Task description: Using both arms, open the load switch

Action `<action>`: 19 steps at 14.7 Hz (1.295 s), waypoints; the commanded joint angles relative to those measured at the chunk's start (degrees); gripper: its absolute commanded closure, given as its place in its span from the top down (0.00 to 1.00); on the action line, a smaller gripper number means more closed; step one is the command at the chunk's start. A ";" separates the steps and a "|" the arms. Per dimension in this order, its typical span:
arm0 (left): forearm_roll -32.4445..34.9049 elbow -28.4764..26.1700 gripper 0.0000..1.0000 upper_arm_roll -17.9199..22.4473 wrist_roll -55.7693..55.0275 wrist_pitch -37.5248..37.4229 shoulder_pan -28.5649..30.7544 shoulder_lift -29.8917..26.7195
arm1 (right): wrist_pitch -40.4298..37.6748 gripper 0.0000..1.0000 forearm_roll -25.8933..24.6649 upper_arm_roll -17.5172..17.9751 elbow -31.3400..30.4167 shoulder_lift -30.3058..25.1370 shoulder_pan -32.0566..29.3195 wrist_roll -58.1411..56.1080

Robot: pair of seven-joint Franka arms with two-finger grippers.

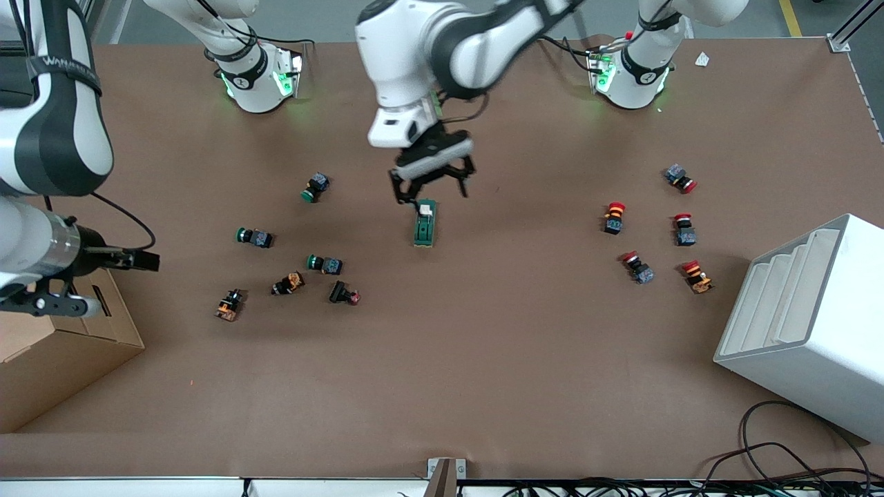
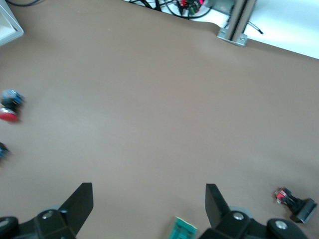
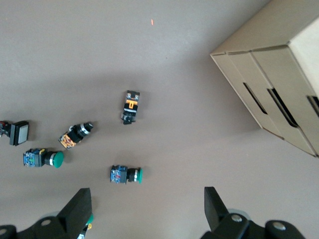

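The load switch (image 1: pixel 425 224), a dark-green block with a white lever tab at its end toward the robot bases, lies at the middle of the table. My left gripper (image 1: pixel 431 192) hangs open high above that tab end, one finger on each side, touching nothing. In the left wrist view, one end of the load switch (image 2: pixel 184 230) shows low between the spread fingers of the left gripper (image 2: pixel 149 199). My right gripper (image 3: pixel 148 201) is open with nothing in it. It sits high over the bare table beside the cardboard box (image 1: pixel 62 345) at the right arm's end.
Green and orange push buttons (image 1: pixel 324 264) lie scattered toward the right arm's end, one green button (image 3: pixel 126 175) below the right gripper. Red push buttons (image 1: pixel 615 217) lie toward the left arm's end, beside a white stepped rack (image 1: pixel 808 310).
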 commanded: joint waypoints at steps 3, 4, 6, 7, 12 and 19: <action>-9.90 -1.68 1.00 -0.62 21.36 -6.65 11.77 -8.72 | -2.10 1.00 2.78 -5.35 -2.79 -5.26 4.01 -0.57; -11.65 -1.59 1.00 -0.63 25.49 -7.53 14.23 -9.69 | -2.54 1.00 3.39 -5.53 -2.79 -6.05 4.18 -0.57; -15.87 -0.80 1.00 -0.54 33.41 -9.46 20.03 -11.28 | -3.94 1.00 3.74 -5.61 -2.79 -7.37 4.71 -0.57; -18.24 -0.45 1.00 -0.63 37.01 -9.56 23.63 -11.72 | -4.56 1.00 4.88 -5.88 -2.71 -7.81 4.71 -0.66; -29.23 -0.80 1.00 6.38 58.99 -12.35 29.99 -17.69 | -8.16 1.00 7.96 -9.65 -2.27 -10.36 4.27 -5.75; -36.53 -6.06 1.00 12.20 76.16 -17.38 34.03 -25.60 | -9.66 1.00 7.96 -10.54 0.19 -11.68 4.80 -6.19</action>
